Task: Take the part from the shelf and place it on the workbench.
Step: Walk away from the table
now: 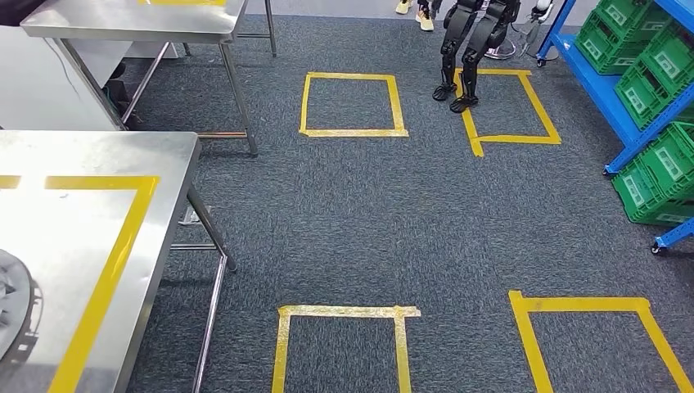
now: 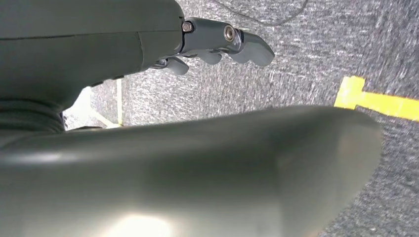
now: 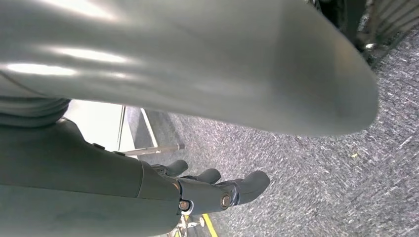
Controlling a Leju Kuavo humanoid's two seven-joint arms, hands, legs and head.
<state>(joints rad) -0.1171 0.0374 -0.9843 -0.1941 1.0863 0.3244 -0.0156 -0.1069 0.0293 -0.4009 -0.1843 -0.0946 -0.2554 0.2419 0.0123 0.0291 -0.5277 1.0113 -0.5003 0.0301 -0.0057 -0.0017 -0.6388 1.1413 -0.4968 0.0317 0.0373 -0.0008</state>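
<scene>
A steel workbench (image 1: 155, 151) with a yellow tape outline stands at the left in the head view. On it, at the picture's left edge, lies a grey ribbed round part (image 1: 12, 307), cut off by the frame. The blue shelf (image 1: 601, 90) with green crates (image 1: 651, 57) is at the far right. My left hand (image 2: 207, 44) hangs over the carpet, its fingers stretched out and nothing in them. My right hand (image 3: 207, 190) also hangs over the carpet with fingers apart, holding nothing.
Yellow tape squares (image 1: 352, 105) mark the dark grey carpet. A second steel table (image 1: 135, 20) stands at the back left. Another black legged robot (image 1: 470, 49) stands at the back, near a person's feet (image 1: 424, 16). More green crates (image 1: 663, 176) sit low on the shelf.
</scene>
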